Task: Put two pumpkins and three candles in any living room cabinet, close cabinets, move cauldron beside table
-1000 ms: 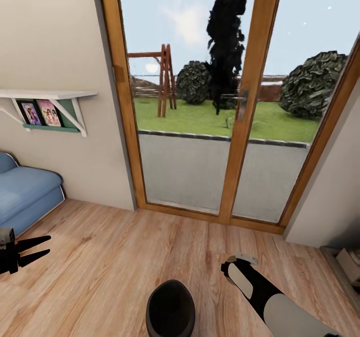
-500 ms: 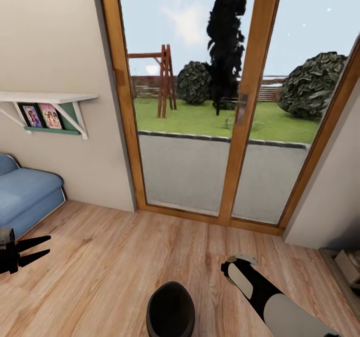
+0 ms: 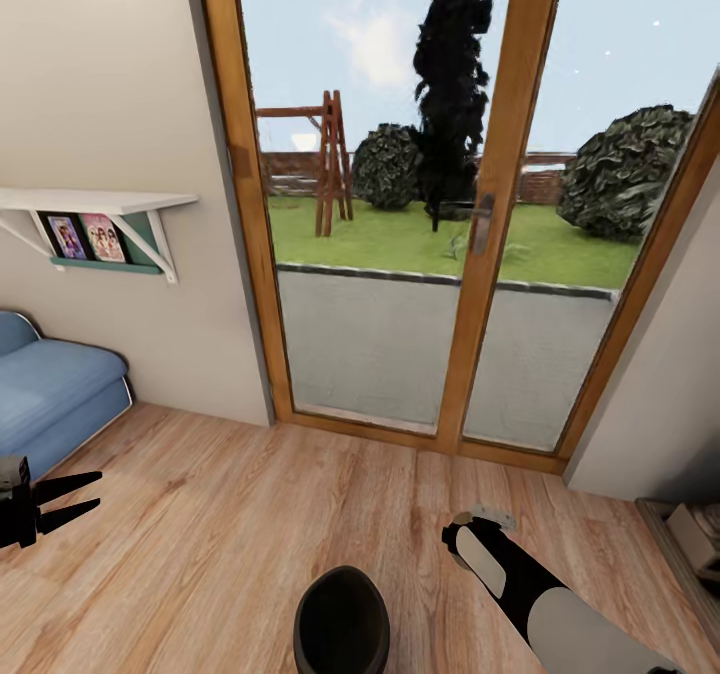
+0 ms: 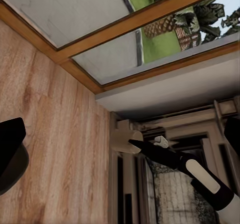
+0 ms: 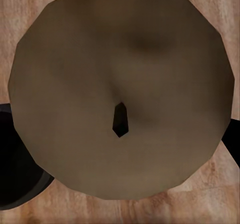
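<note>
Candle, short and stubby, beige-grey with a pale top and a tiny dark wick (image 5: 120, 119), is being carried in the right hand (image 4: 131, 142), whose dark fingers are pressing in on either side of it. So this one is picked up but not yet stored. The cabinet it is meant for is somewhere else, since the robot is facing a tall wood-framed glass door (image 3: 400, 204) with a garden beyond. How the pumpkins and the other two candles are faring I cannot tell from here.

The small round black cauldron with its flared rim (image 3: 340, 619) is sitting low in front of the robot, seemingly on the light wooden plank floor (image 3: 250, 514), just beside the right forearm. I am seeing no worktop near it, so I am judging that step as not done either.

The white-and-black right arm (image 3: 530, 584) is reaching forward and low, wrist turned down over the boards. The left hand (image 3: 98, 489) is hanging out to the side near a blue sofa (image 3: 50, 384), its two pointed black fingers spread apart and gripping nothing.
</note>
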### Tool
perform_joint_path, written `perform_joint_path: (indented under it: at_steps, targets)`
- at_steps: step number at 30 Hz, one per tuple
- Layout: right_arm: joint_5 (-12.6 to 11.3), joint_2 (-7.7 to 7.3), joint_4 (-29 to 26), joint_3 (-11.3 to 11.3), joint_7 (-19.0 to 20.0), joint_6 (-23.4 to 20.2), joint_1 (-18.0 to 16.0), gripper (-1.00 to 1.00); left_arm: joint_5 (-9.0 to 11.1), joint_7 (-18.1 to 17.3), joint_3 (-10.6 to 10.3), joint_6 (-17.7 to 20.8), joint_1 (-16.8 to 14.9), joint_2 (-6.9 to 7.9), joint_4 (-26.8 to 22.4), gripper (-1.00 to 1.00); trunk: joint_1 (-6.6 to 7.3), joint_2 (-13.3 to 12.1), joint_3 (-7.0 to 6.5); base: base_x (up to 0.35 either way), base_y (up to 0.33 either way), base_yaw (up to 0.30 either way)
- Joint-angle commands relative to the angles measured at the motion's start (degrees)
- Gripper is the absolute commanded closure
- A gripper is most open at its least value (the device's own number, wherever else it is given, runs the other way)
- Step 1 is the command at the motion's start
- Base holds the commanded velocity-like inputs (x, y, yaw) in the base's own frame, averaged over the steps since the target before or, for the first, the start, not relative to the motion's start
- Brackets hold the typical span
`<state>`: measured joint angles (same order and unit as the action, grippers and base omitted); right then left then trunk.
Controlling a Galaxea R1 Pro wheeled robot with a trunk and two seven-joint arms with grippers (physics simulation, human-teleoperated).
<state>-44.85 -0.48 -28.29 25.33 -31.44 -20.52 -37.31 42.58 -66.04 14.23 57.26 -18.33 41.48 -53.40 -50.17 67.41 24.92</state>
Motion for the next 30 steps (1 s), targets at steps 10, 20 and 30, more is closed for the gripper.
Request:
perform_joint_path:
  at_steps: [10, 20, 30]
  targets:
    - [-0.2, -0.03, -0.1, 0.3, -0.4, -0.3, 0.0, 1.00, 0.0, -0.1, 0.0, 0.3, 0.0, 0.01, 0.0, -1.00, 2.20, -4.0, -1.74, 0.000, 0.000, 0.000]
    - [-0.2, 0.04, -0.1, 0.3, -0.4, -0.3, 0.0, 1.00, 0.0, -0.1, 0.0, 0.3, 0.0, 0.03, 0.0, -1.00, 4.40, -8.0, -3.53, 0.000, 0.000, 0.000]
    - [-0.2, 0.02, -0.1, 0.3, -0.4, -0.3, 0.0, 1.00, 0.1, -0.1, 0.1, 0.3, 0.0, 0.08, 0.0, -1.00, 4.84, -8.8, -3.92, 0.000, 0.000, -0.046]
